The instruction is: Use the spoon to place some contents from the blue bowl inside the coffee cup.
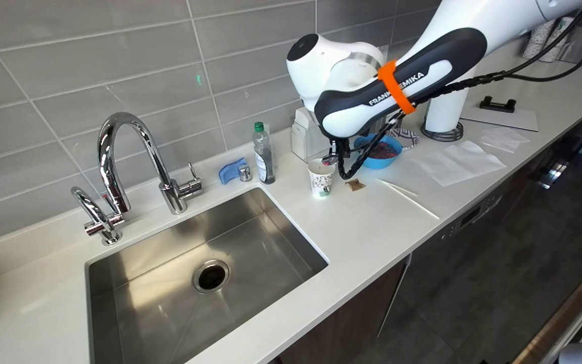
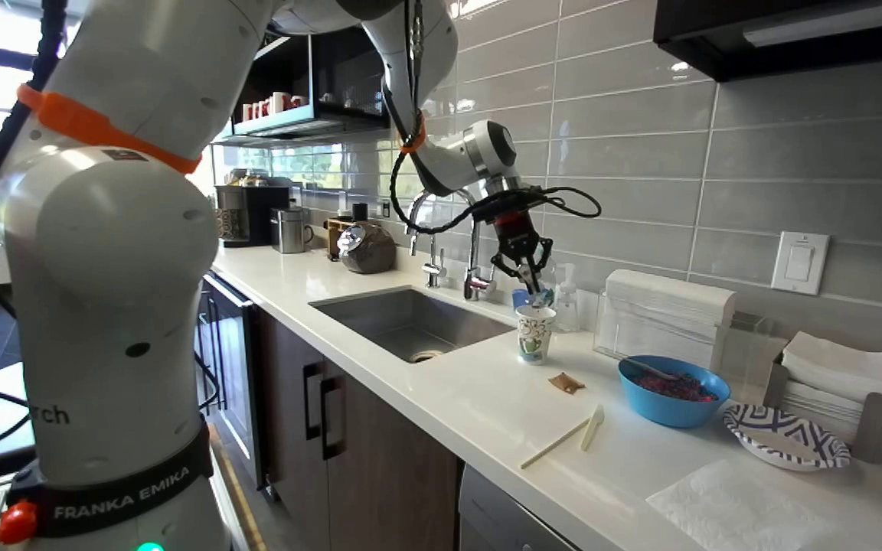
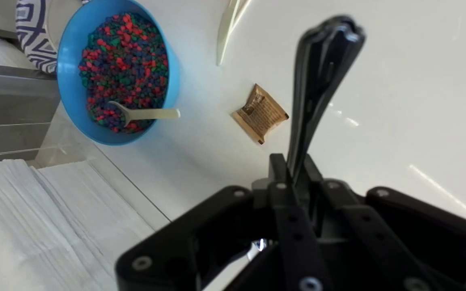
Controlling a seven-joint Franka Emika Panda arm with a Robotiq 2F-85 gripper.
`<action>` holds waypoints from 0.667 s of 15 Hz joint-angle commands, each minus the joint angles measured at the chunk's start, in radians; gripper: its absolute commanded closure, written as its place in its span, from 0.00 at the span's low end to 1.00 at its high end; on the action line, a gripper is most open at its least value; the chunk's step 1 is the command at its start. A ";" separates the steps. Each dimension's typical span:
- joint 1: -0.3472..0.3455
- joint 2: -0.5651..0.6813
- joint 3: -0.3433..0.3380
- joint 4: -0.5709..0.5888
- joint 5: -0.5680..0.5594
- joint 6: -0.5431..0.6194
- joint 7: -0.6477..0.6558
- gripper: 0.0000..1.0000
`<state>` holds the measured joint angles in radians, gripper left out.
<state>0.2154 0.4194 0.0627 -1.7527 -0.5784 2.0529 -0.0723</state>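
Black two-fingered claw (image 3: 295, 169) — pinched together on a slim dark glossy spoon (image 3: 314, 89) — hangs at twelve o'clock over the printed white paper cup (image 2: 535, 337) in an exterior view; whether the spoon's tip is inside, I cannot tell. In the wrist view, the round light-blue bowl (image 3: 69, 76) of red, green and dark bits (image 3: 123, 68) lies at the claw's ten o'clock, a pale cream spoon (image 3: 152, 114) resting in it.

Bright glare streaks the glossy white counter (image 3: 411, 121).

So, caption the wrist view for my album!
Gripper pinches dark spoon; pale spoon rests in blue bowl of colorful bits.
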 commanded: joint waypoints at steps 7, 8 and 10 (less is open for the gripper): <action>0.050 0.021 -0.007 -0.006 -0.176 -0.017 0.115 0.97; 0.050 0.022 -0.006 -0.007 -0.189 -0.019 0.123 0.97; 0.055 0.023 -0.005 -0.014 -0.220 -0.021 0.142 0.97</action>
<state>0.2525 0.4411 0.0628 -1.7561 -0.7398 2.0530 0.0235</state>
